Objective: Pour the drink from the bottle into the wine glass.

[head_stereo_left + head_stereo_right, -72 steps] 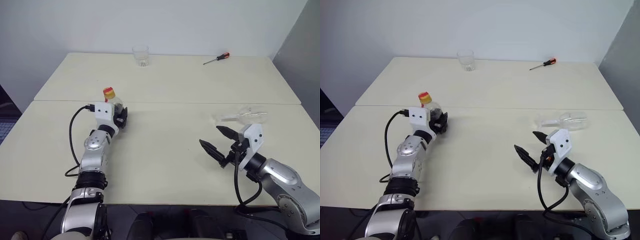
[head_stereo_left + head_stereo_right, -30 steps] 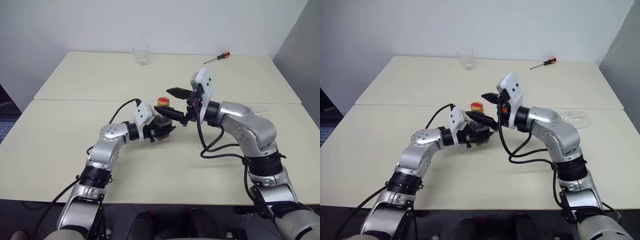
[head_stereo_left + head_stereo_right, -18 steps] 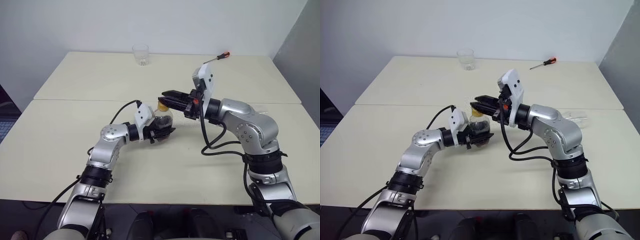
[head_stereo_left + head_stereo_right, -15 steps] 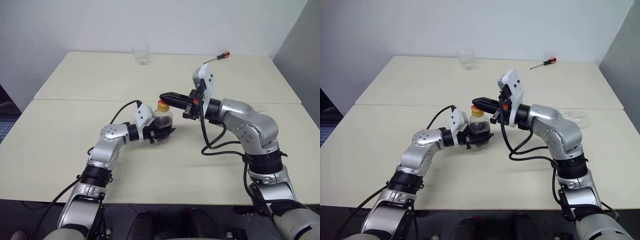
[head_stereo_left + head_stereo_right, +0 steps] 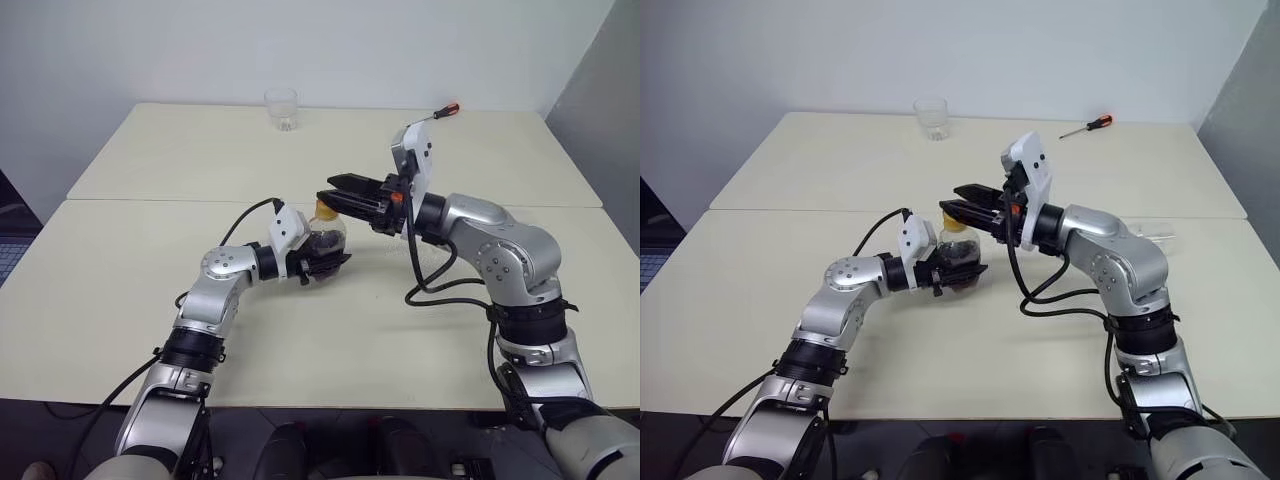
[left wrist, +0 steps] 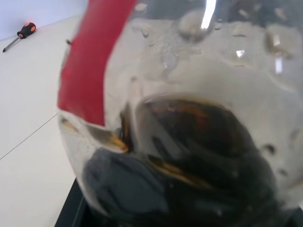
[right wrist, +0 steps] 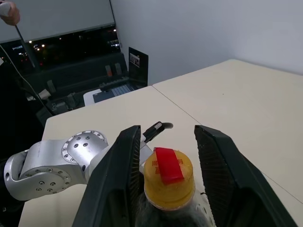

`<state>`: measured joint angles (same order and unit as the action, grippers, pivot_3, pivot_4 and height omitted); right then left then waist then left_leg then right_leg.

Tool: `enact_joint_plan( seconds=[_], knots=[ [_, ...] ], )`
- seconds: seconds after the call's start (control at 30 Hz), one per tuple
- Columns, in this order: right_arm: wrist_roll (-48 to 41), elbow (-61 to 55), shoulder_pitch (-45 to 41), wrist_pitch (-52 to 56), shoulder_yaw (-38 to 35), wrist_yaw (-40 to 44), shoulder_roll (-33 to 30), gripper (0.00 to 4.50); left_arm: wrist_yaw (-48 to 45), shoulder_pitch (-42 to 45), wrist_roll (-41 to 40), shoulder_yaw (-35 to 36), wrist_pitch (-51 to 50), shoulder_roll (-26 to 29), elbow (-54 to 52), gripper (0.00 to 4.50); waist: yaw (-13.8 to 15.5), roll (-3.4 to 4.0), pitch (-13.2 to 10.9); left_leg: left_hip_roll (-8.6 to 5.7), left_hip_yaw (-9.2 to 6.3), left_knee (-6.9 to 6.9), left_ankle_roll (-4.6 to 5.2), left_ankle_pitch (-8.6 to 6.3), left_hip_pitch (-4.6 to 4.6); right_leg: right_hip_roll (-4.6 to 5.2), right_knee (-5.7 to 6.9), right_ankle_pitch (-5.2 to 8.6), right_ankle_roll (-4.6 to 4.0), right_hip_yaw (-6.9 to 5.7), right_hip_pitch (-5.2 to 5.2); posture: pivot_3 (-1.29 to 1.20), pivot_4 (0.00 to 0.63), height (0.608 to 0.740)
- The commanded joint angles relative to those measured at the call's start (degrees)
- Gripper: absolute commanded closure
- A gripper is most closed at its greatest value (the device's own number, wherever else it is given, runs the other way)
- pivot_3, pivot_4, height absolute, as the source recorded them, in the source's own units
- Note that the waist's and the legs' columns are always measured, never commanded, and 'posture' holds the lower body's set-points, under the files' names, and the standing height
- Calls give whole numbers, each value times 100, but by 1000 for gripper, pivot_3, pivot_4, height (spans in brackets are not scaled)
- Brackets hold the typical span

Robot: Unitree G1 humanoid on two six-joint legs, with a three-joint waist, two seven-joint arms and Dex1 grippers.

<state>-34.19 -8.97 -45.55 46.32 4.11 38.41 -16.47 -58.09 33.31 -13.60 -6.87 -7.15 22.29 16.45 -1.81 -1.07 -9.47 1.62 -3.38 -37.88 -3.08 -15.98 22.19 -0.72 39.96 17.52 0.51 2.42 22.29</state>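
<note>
The bottle, small, squat and clear with a yellow cap bearing a red strip, stands upright over the table's middle. My left gripper is shut on its rounded body. The dark drink fills its lower part. My right gripper reaches in level from the right. It is open, with one finger on each side of the cap and a small gap to it. The wine glass lies on its side on the table at the right, behind my right arm.
A short clear tumbler stands at the far edge of the back table. A red-handled screwdriver lies at the far right. A seam runs across where the two tables meet, just behind the bottle.
Both arms came together at the table's middle, the left carrying the bottle. In the last second the right gripper's fingers closed above the cap, then parted to either side of it.
</note>
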Motion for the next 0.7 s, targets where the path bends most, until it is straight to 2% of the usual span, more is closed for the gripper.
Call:
enact_joint_plan(
  seconds=[0.03, 0.6, 0.7],
  knots=[
    [-72, -126, -111, -37, -40, 75, -14, 2559, 9, 218, -23, 70, 176, -47, -63, 2291, 0, 0, 0, 0, 0, 0, 0, 0, 0, 0, 0, 0, 0, 0, 0, 0, 150, 740],
    [324, 78, -38, -460, 259, 210, 3, 2559, 10, 302, -37, 66, 129, -141, -95, 2291, 0, 1, -1, -1, -4, 0, 0, 0, 10, 0, -2, 0, 0, -4, 4, 0, 150, 740],
    [361, 123, -71, -488, 225, 190, 34, 1957, -4, 328, -36, 81, 123, -117, -82, 2291, 0, 1, -1, -1, -4, -1, 0, 0, 11, 0, -2, 0, 0, -4, 5, 0, 150, 740]
  ],
)
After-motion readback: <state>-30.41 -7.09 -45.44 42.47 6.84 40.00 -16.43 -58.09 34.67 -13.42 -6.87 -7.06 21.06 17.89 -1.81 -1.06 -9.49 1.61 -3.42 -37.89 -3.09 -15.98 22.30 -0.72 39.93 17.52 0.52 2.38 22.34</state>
